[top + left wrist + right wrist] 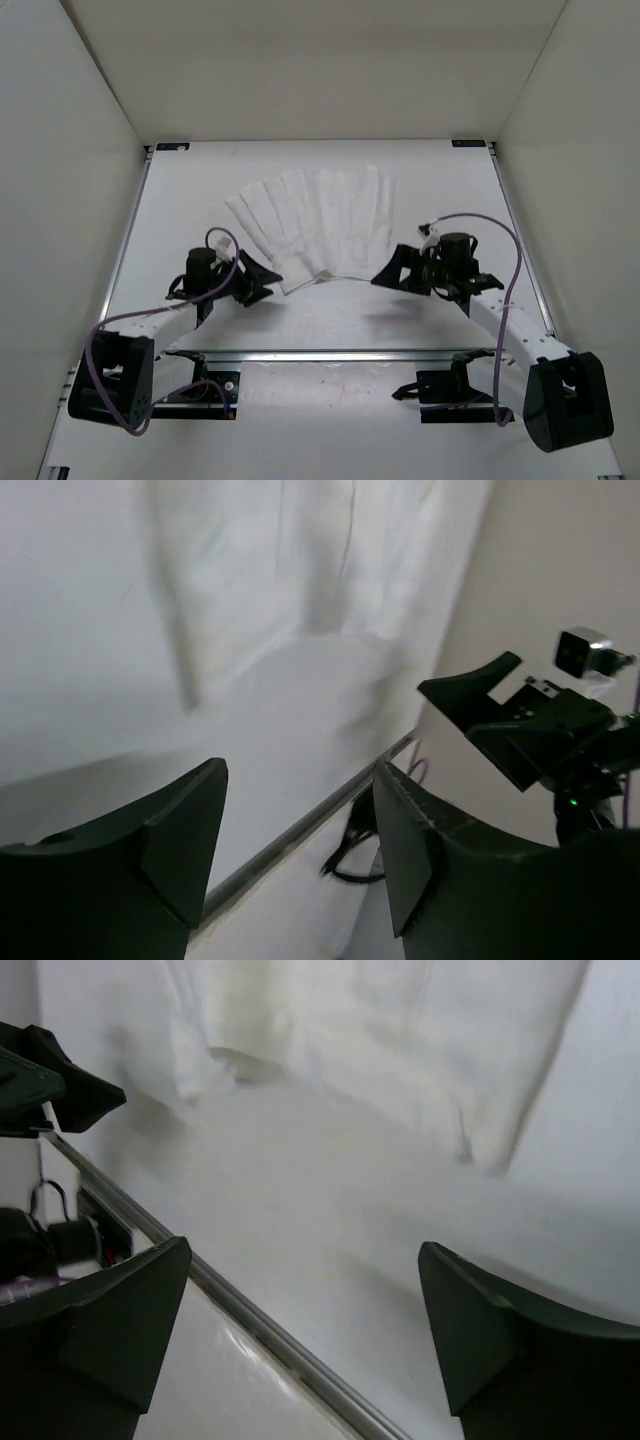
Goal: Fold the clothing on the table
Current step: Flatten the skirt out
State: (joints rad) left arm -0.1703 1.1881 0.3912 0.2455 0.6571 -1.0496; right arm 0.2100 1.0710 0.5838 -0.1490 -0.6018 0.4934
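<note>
clothing (315, 225): one piece, laid fanned out mid-surface (440, 190) | left end effector (262, 280): held spread, nothing gripped, just beside clothing's near corner | right end effector (389, 270): held spread, nothing gripped, near clothing's right edge

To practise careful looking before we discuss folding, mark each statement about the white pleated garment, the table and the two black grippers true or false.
1. The white pleated fabric garment lies spread like a fan on the white flat tabletop. True.
2. The left gripper is clamped on the garment. False: its jaws stand apart with nothing between them.
3. The right gripper is open and empty. True.
4. The garment hangs over the near metal edge rail. False: it lies wholly on the tabletop, beyond the rail.
5. Both grippers are at the garment's wide far end. False: they flank its narrow near end.
</note>
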